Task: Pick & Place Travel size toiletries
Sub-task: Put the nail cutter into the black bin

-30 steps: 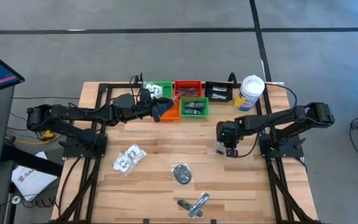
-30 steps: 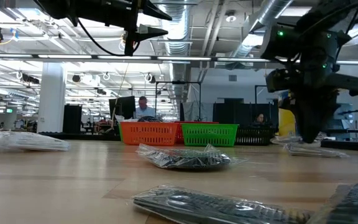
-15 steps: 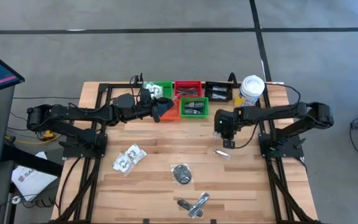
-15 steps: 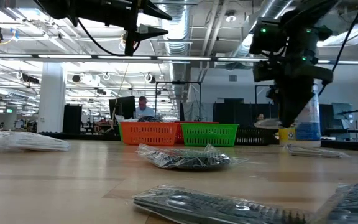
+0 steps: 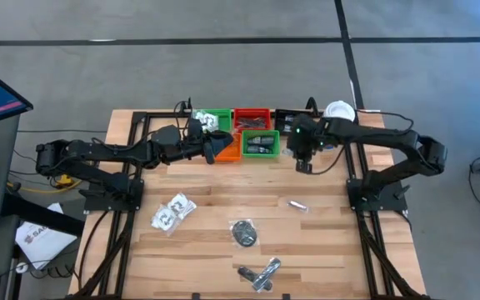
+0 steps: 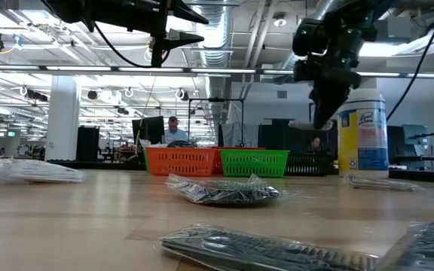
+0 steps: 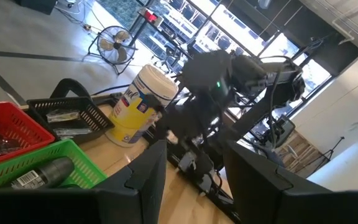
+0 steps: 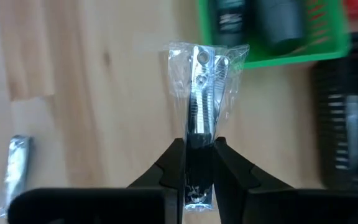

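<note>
Right tool (image 8: pixel 199 163) clamped nearly shut on a clear packet with a slim silvery clipper-like piece (image 8: pixel 201 87) inside, gripped at one end so most of the packet juts forward past the fingertips. Carried in the air at the far side of the surface (image 5: pixel 207 208), just right of the green tray (image 5: pixel 261 143) and beside the black tray (image 5: pixel 292 122), with the white wipes canister (image 5: pixel 337 112) close behind on the right.

Likely step: delivery into a tray. Which tray suits is a judgement; the black tray seems to hold similar slim wrapped pieces, though its contents are hard to make out.

To do it well:
- Centre the packet's free end over the tray's opening, not the rim.
- Lower until the packet's tip sits inside the walls before letting go, since the light, floppy wrapper could catch on the mesh or slide out.
- Keep clear of the canister during the swing.

Left tool (image 7: pixel 191 180) half open, empty as far as visible, hovering over the orange tray (image 5: pixel 227 150) to the left. Best to hold some distance from it.

More toiletries waiting on the surface: a small silvery sachet (image 5: pixel 297 204) to the right, white-filled packets (image 5: pixel 172 212) on the left, a dark oval packet (image 5: pixel 244 232) in the middle, silvery pieces (image 5: pixel 259 273) at the near edge.
</note>
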